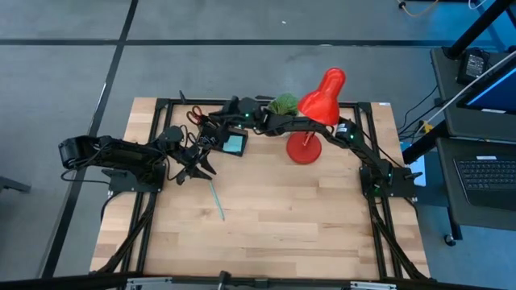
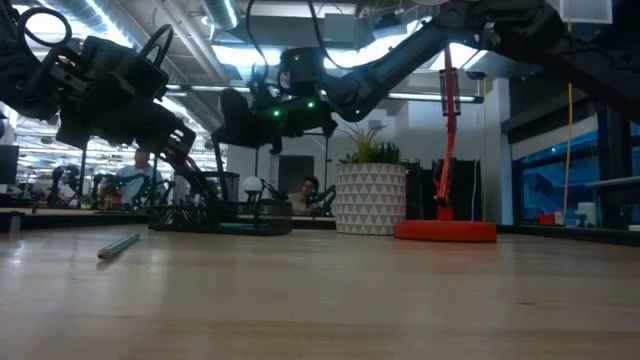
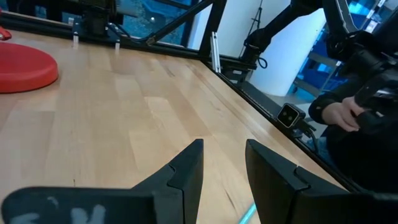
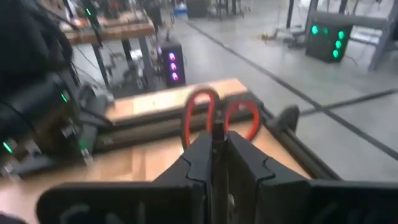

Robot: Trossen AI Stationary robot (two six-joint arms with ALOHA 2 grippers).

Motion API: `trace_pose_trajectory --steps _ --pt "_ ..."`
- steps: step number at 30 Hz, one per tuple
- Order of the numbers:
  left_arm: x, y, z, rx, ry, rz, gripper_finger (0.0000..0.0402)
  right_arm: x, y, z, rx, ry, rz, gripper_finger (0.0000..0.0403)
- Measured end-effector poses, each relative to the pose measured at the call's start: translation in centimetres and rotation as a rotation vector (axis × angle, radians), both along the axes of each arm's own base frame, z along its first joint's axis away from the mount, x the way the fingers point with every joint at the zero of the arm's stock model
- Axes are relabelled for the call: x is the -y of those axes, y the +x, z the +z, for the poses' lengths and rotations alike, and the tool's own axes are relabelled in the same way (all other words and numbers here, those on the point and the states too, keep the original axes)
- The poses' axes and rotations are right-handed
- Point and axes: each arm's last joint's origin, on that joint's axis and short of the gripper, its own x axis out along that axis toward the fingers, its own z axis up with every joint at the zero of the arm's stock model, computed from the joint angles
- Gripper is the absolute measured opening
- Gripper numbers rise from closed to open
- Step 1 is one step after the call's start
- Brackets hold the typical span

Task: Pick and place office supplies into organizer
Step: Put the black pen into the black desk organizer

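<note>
Lying closest to the low camera on the pale, grained wooden tabletop (image 1: 282, 209), a slim teal pencil (image 2: 118, 245) is resting flat, just below and slightly forward of the left gripper (image 3: 222, 163). That gripper is hovering above the boards with its two dark, wedge-shaped fingers (image 3: 186, 171) standing apart and nothing between them; a sliver of the pencil's teal is peeking out beneath them. Off to that gripper's side, the black rectangular organizer (image 2: 225, 215) is sitting on the table with a light-blue square notepad (image 1: 235, 144) showing inside it from above. The right gripper (image 4: 217, 146) is reaching over the organizer near the table's far edge, its matte black fingers pressed together on the scissors (image 4: 219, 118), whose glossy red loop handles are sticking out beyond the fingertips. Beside the right arm, a red desk lamp (image 1: 322, 97) with a rounded cone shade is standing on a flat round base, and a spiky green plant (image 2: 370, 148) is sitting in a white pot patterned with triangles. Beyond the table, a seated person (image 2: 135, 178) is showing faintly in the room.
</note>
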Motion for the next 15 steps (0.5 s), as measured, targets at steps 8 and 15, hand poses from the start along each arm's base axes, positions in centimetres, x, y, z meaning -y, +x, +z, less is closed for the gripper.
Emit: trace_pose_trajectory --steps 8,15 --pt "-0.01 0.0 0.0 0.0 0.0 0.002 0.0113 0.05 -0.12 -0.62 -0.065 0.01 -0.021 0.0039" --pt "-0.01 0.0 0.0 0.0 0.001 0.003 0.0113 0.05 -0.11 -0.6 -0.062 0.009 -0.02 0.0044"
